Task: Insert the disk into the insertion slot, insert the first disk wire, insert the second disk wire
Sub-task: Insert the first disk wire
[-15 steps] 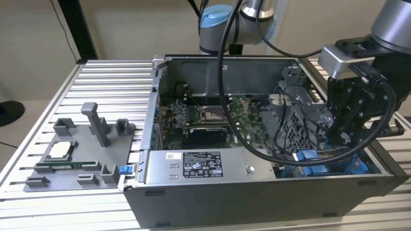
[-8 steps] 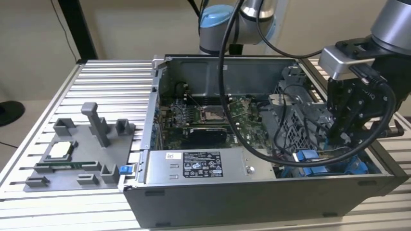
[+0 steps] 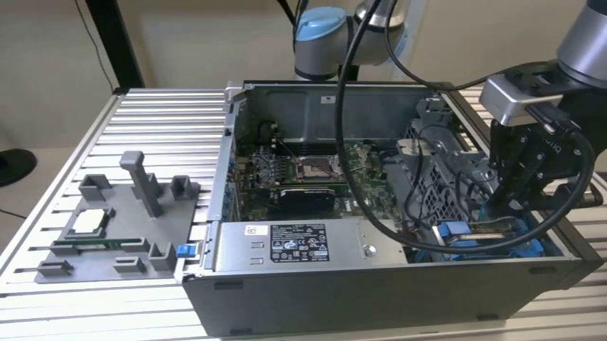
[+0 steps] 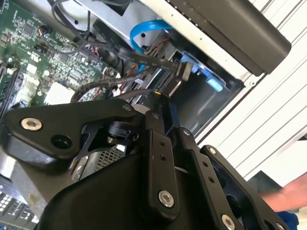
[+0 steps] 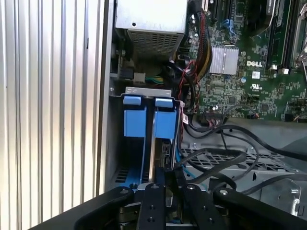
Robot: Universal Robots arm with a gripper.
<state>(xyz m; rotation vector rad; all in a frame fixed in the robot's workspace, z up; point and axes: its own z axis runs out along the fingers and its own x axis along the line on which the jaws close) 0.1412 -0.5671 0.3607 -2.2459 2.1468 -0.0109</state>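
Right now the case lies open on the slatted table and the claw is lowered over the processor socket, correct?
Not quite. In the exterior view the claw is lowered over the insertion slot, at that view's right end of the case. The rest holds: the case does lie open on the slatted table.

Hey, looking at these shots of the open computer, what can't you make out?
Exterior view: a black cable crosses in front of the slot, hiding a little of what sits inside.
First wrist view: the claw's black links cover the slot's end nearest the camera.
Second wrist view: the claw blocks much of the slot; where the tangled wires end is covered.
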